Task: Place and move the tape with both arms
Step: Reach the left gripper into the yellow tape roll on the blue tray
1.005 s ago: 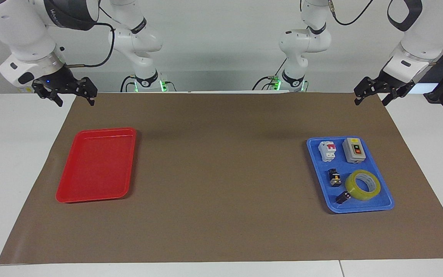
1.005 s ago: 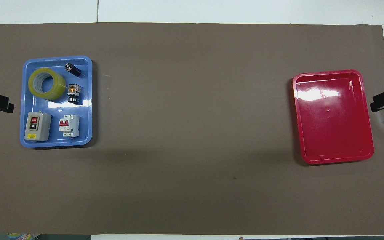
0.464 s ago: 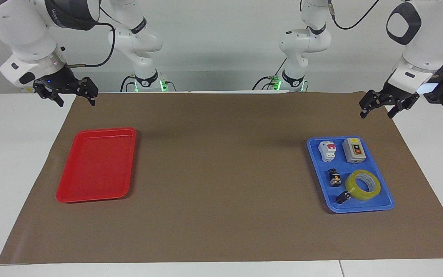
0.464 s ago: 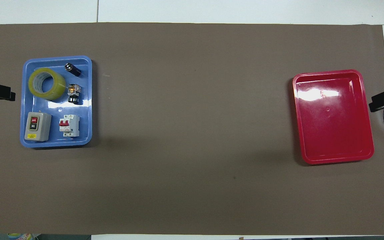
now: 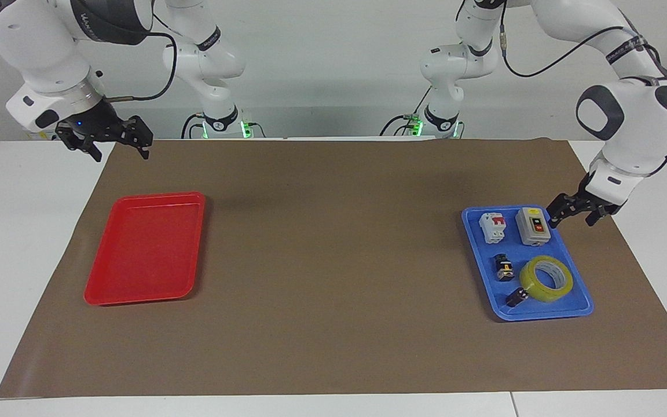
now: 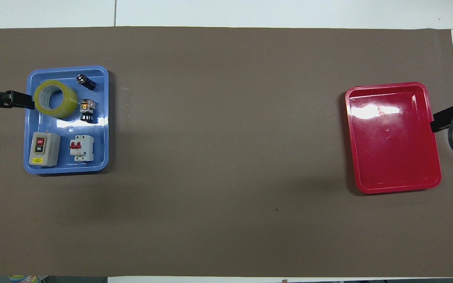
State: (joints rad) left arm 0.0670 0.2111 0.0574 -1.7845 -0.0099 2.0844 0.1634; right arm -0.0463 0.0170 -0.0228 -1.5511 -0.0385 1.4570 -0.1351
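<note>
The ring-shaped roll of yellowish translucent packing tape point(image 5: 546, 279) lies flat in the blue plastic tray point(image 5: 578, 310) at the left arm's end of the desk, in the tray's half farther from the robots, beside 2 small black cylindrical parts point(image 5: 505, 269). The left gripper point(image 5: 571, 214) hangs with its jaws wide and empty over the tray's outer edge beside the tape. The right gripper point(image 5: 119, 144), jaws wide, waits above the brown mat's side edge, near the empty red tray point(image 5: 107, 292).
</note>
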